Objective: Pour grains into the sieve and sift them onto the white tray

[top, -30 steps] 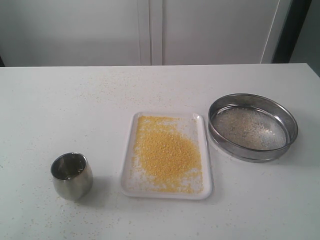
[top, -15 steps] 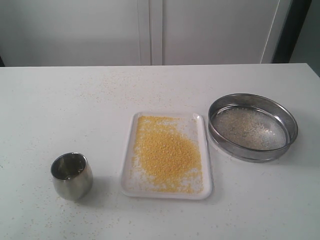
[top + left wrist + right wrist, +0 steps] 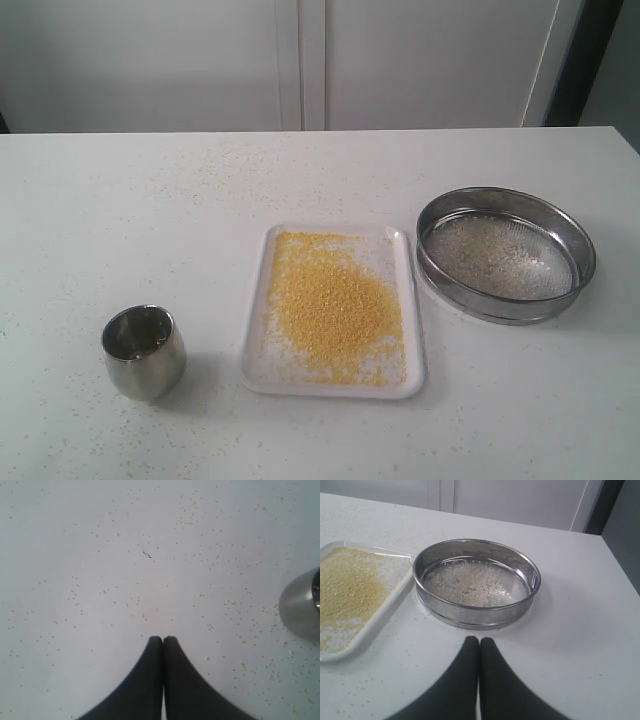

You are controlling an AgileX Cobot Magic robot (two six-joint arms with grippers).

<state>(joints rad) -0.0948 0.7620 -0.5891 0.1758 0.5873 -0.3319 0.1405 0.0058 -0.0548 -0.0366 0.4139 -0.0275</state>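
A heap of yellow grains (image 3: pixel 335 305) (image 3: pixel 345 587) lies on the white tray (image 3: pixel 258 365) (image 3: pixel 380 617) in the middle of the table. The steel sieve (image 3: pixel 505 253) (image 3: pixel 476 582) stands on the table to the right of the tray, with pale whitish bits left on its mesh. Neither arm shows in the exterior view. My right gripper (image 3: pixel 479 639) is shut and empty, a little short of the sieve's rim. My left gripper (image 3: pixel 163 638) is shut and empty over bare table strewn with stray grains.
A small rounded steel cup (image 3: pixel 144 351) (image 3: pixel 301 605) stands upright at the front left, apart from the tray. Loose grains are scattered over the white table (image 3: pixel 130 220). White cabinet doors (image 3: pixel 300 60) close the back.
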